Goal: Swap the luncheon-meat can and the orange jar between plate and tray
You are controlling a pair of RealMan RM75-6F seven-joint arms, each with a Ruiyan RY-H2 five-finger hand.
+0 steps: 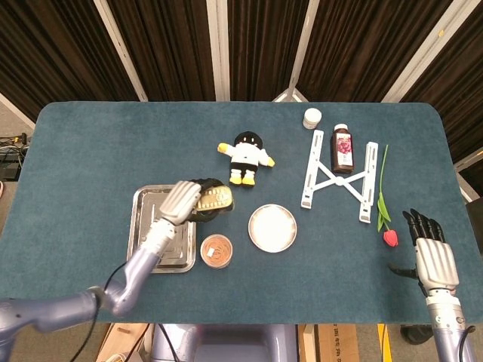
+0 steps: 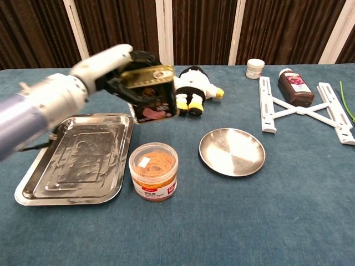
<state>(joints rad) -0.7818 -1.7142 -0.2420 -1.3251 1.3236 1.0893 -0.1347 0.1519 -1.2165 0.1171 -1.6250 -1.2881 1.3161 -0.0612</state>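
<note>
In the head view, a dark teal, felt-like tabletop [image 1: 90, 151] is seen from above; at lower left a rectangular, shiny metal tray [image 1: 155, 226] lies flat, and at its right edge the left robot hand [image 1: 181, 202] is wrapped around the luncheon-meat can [image 1: 213, 199], a rounded-corner tin with a gold top. Just below it the orange jar [image 1: 216, 250], a round clear tub, stands on the cloth beside the tray, and a round steel plate [image 1: 272, 228] lies to its right, bare. At the lower right edge the right robot hand [image 1: 432, 253] is shown with dark fingers extended and slightly apart, nothing in it. In the chest view, the can [image 2: 154, 94] is held tilted above the tabletop in the left robot hand [image 2: 113, 69], at upper left of centre; its dark label carries pink artwork, the writing too blurred to read. The jar [image 2: 153, 172], translucent with orange bands inside and a red-and-white label, stands at lower centre between tray [image 2: 33, 185] and plate [image 2: 232, 151].
</note>
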